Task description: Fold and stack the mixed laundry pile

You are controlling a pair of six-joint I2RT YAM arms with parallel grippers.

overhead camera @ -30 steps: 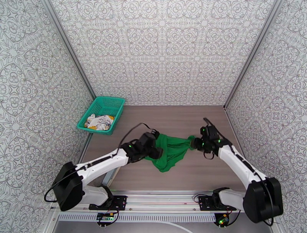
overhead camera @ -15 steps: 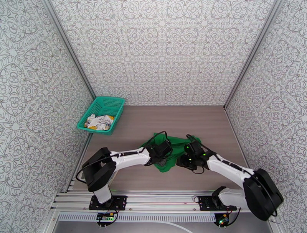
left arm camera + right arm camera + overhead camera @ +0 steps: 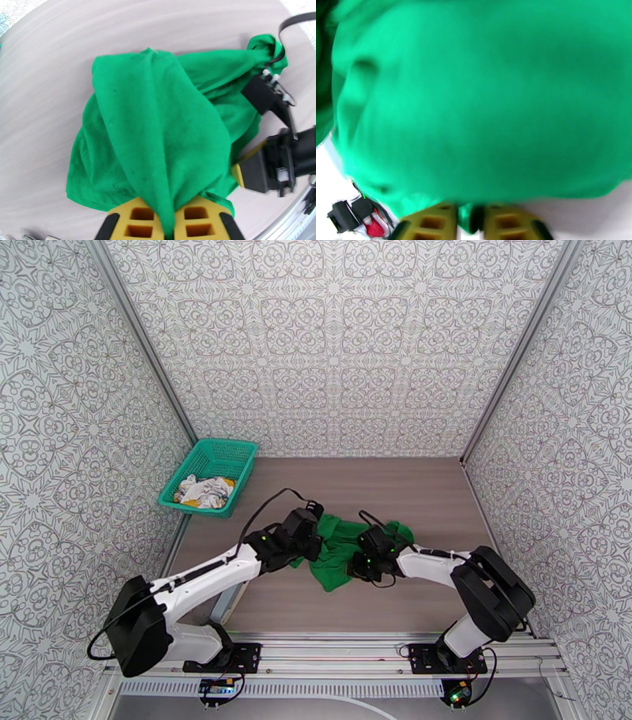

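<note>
The green shirt (image 3: 338,552) is found just below the centre of the overhead view, bunched into a soft, crumpled heap on the worktop (image 3: 411,485), whose surface is a matt grey-brown wood grain. The cloth is plain, bright and unprinted. In the left wrist view it (image 3: 158,130) is gathered into long folds that narrow toward the lower edge. There a ridge of it is pinched between the two yellow, hollow-celled fingers of the left pincer (image 3: 173,216), whose jaws are drawn narrow on that fold.

From overhead, the left pincer (image 3: 314,541) is seen at the left edge of the heap and the right pincer (image 3: 359,562) at its right edge, with the cloth bridging them. In the right wrist view the shirt (image 3: 474,98) is blurred and spread across most of the frame. At the bottom edge a tuck of it is clamped between the yellow fingers of the right pincer (image 3: 472,218), which are brought almost together.

At the right of the left wrist view, the black body and one yellow finger of the right pincer (image 3: 247,169) are pressed against the shirt, and a black cable (image 3: 294,19) is looped in the upper right corner.

The white printed garment (image 3: 204,491) is crumpled inside a teal mesh basket (image 3: 225,451) at the upper left of the worktop, well apart from the shirt. The worktop is enclosed by walls (image 3: 340,343) papered in a grey-and-white ornamental pattern.
</note>
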